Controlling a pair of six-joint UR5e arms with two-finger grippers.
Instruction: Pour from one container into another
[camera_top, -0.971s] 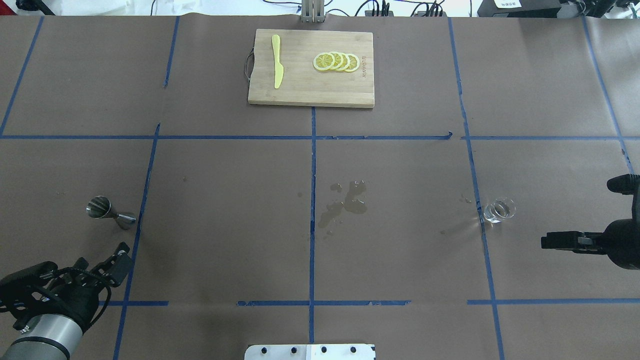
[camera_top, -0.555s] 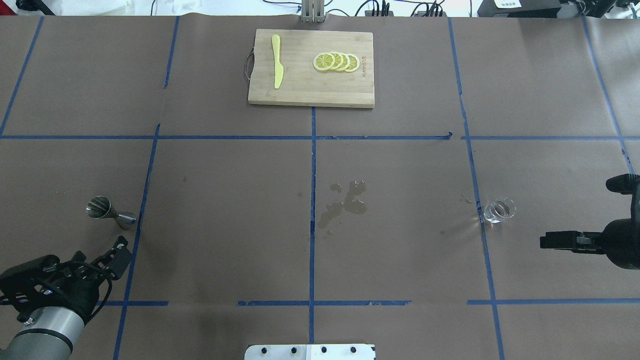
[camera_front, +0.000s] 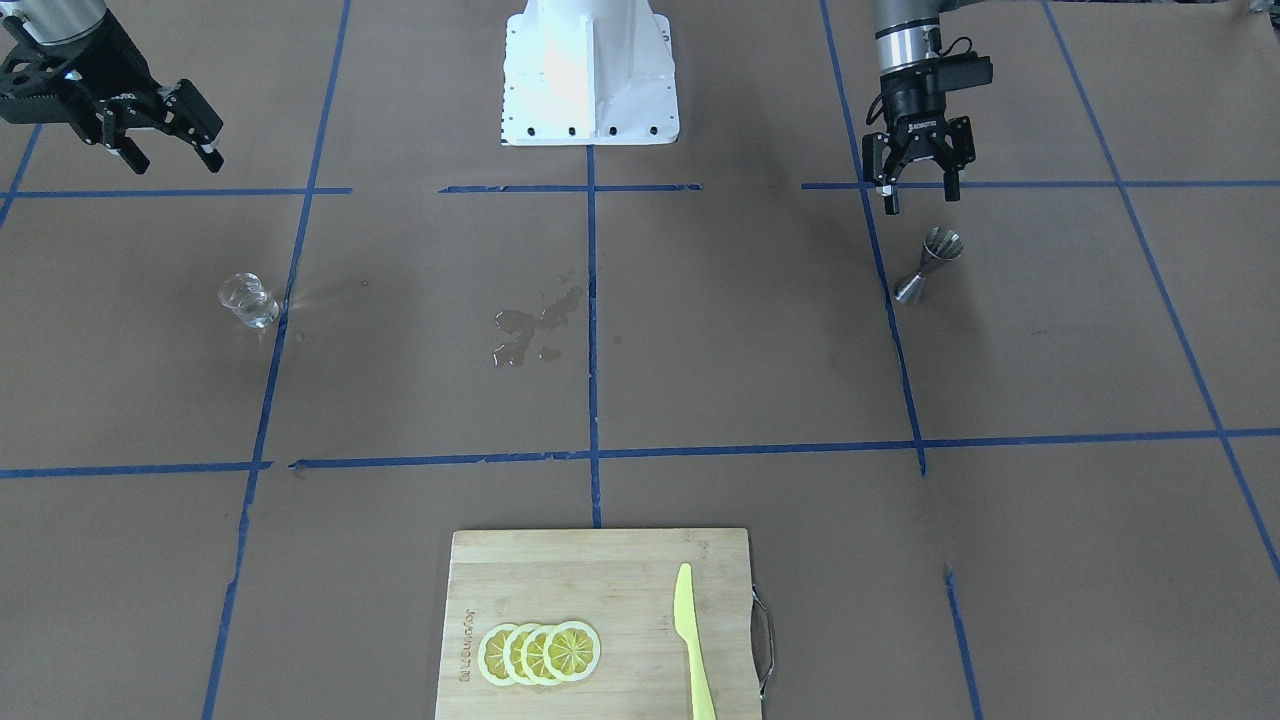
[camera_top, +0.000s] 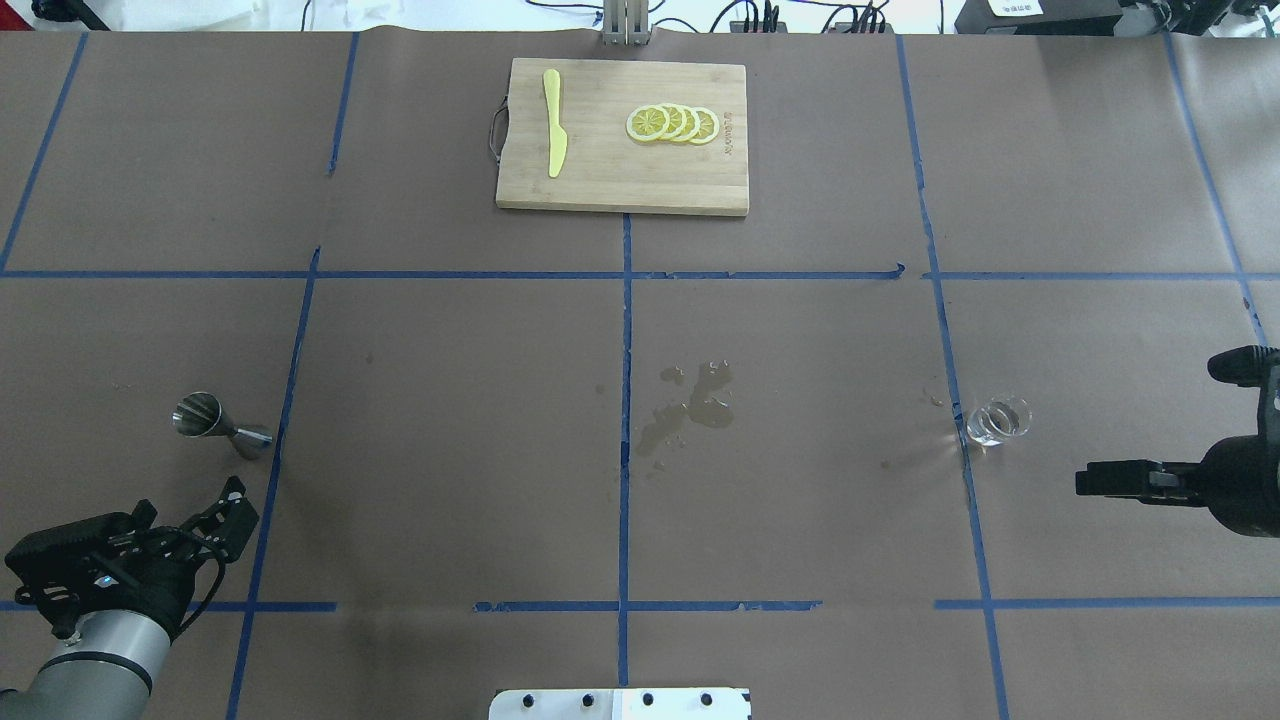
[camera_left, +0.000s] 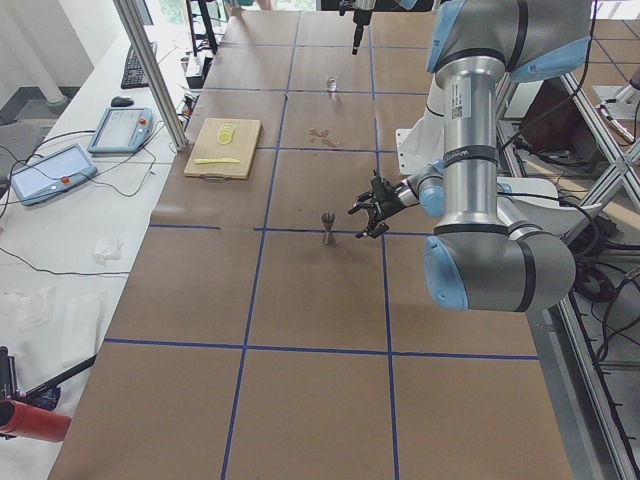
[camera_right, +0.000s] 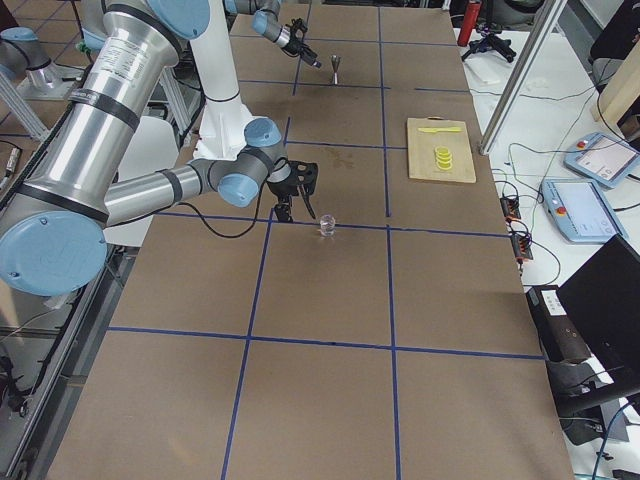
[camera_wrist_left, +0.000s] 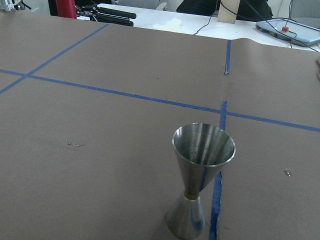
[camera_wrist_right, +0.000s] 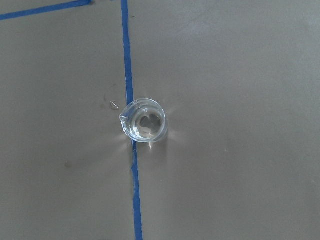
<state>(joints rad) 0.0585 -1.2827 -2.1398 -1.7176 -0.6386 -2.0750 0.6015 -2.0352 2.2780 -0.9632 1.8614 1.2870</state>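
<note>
Since a second ago, the left gripper (camera_front: 922, 200) has moved slightly forward and down toward the jigger. The right gripper (camera_front: 175, 160) has crept a little inward. Both jaws stay spread, holding nothing. The jigger (camera_front: 930, 264) stands upright near the left edge, the cup (camera_front: 247, 300) near the right edge. We read "ROBOTIQ" on the left gripper; the board's (camera_front: 600, 580) stamp is illegible.

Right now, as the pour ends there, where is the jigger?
In the overhead view the jigger stands upright at far left, beside a blue tape line, just beyond the left gripper.
</note>
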